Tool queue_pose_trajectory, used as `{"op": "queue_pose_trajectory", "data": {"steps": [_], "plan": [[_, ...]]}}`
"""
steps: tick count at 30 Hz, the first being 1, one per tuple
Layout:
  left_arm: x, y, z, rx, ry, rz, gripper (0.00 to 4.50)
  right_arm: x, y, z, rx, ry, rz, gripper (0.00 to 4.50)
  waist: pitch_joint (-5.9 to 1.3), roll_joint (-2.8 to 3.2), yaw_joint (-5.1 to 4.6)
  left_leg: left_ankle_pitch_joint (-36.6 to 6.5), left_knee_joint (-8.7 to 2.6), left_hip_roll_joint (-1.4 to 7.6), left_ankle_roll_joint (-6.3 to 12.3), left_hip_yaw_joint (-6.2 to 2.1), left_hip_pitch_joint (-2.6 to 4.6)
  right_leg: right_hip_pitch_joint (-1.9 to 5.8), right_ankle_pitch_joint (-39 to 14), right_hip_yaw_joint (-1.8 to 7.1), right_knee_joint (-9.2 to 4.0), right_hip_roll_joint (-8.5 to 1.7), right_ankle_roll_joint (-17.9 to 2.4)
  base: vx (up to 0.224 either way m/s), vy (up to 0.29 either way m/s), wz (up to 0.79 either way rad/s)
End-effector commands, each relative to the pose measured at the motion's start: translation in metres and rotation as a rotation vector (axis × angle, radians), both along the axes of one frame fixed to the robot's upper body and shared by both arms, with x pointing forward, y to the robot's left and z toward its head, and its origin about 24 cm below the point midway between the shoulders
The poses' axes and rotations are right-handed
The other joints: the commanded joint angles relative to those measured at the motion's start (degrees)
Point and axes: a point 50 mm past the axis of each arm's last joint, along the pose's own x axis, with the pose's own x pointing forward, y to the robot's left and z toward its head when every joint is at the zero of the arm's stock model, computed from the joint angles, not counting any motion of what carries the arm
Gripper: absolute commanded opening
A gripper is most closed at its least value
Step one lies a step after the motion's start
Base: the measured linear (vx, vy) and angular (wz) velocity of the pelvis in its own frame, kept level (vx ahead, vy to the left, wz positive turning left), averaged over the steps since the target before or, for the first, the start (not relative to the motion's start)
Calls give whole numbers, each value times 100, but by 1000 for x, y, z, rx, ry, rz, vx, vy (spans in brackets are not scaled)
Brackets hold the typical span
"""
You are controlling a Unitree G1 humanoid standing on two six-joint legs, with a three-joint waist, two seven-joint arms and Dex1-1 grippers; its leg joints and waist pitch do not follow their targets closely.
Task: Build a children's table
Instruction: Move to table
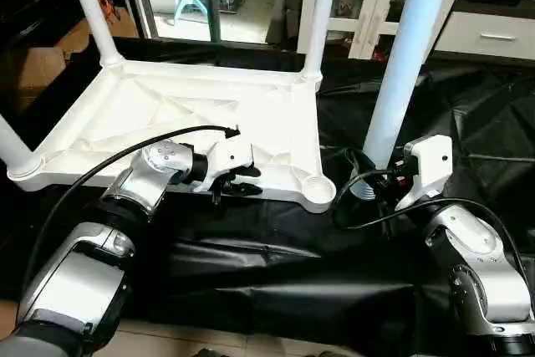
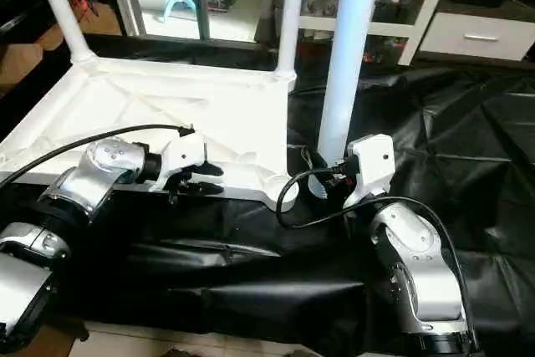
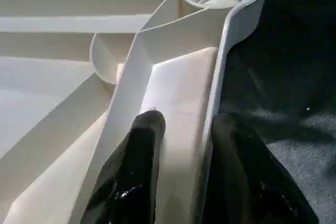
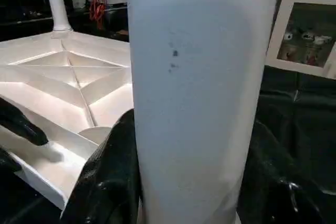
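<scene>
The left pincer is closed over the near side wall of the white plastic rectangular tabletop: in the left wrist view one black finger lies inside the wall, against the ribbed underside, and the other lies outside it. The grip sits on the near long edge, a short way from the open round corner socket at the near right corner. The socket shows threads inside and holds nothing.

The right pincer is pinching the lower part of a long white tapered tubular leg. The leg stands nearly upright, its lower end just beside the open socket and outside the tabletop. In the right wrist view a black finger presses on each side of the tube.

The tabletop lies upside down, ribs facing up, on a black plastic sheet that covers the table.

Count: one tabletop. Four legs: three seated legs, at the far left corner, the far right corner and the near left corner, and one held in the right pincer. Four corner sockets: three filled, one open.
</scene>
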Motion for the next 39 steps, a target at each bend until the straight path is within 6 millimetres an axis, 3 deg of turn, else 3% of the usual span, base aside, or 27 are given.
{"op": "queue_pose_trajectory", "data": {"steps": [1,11,17,21,33,39], "plan": [[3,0,8,6,-19,-16,173,-2,1,8,0,-42,-2,190,-432,19,-6,-480,-479,552,335,-253,210,271,227,214,-285,-478,-1808,0,0,0],[4,11,2,99,-1,-22,173,-2,0,9,1,-44,-7,190,-438,58,-8,-459,-474,551,350,-249,226,267,429,206,-273,-468,-1870,0,0,0],[5,11,1,103,14,-23,173,-3,0,9,1,-45,-12,190,-437,87,-6,-564,-491,559,263,-251,245,258,421,198,-268,-461,-1896,0,0,0],[6,9,2,90,11,-18,146,-3,1,9,3,-46,-15,190,-434,69,-7,-559,-486,552,292,-250,219,281,423,209,-277,-480,-1889,0,0,0],[4,12,-2,112,37,-29,47,-3,3,9,3,-49,-16,190,-448,90,-8,-488,-474,548,376,-250,215,280,424,204,-277,-479,-1879,0,0,0],[4,15,-2,122,44,-17,23,-1,3,9,19,-46,-17,190,-444,101,-11,-432,-469,551,444,-254,203,280,375,202,-275,-486,-1882,0,0,0]]}}
